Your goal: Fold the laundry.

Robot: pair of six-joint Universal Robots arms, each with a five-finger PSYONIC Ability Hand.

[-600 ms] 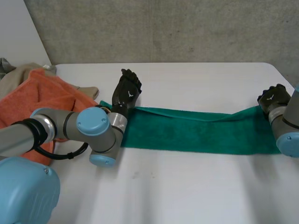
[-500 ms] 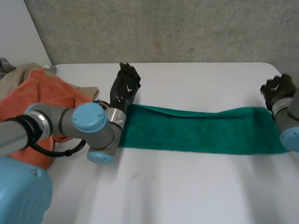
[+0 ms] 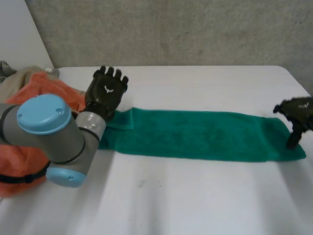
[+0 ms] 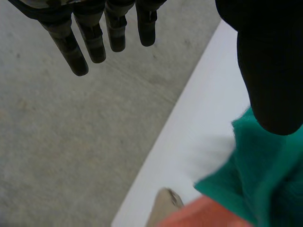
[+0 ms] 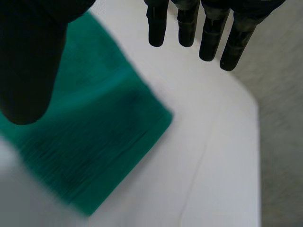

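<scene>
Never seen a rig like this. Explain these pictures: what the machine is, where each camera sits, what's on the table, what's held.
This is a robot with two arms, each ending in a black hand. One camera looks down from behind the arms; two more sit on the wrists, looking along each palm. On the white table lies a long green towel, stretched out in a strip. An orange towel and a beige cloth are piled beside the left arm. The left hand is by the green towel's end near that pile, the right hand at the opposite end. In both wrist views the fingers are straight with nothing between them and the thumb, so neither hand holds anything.
</scene>
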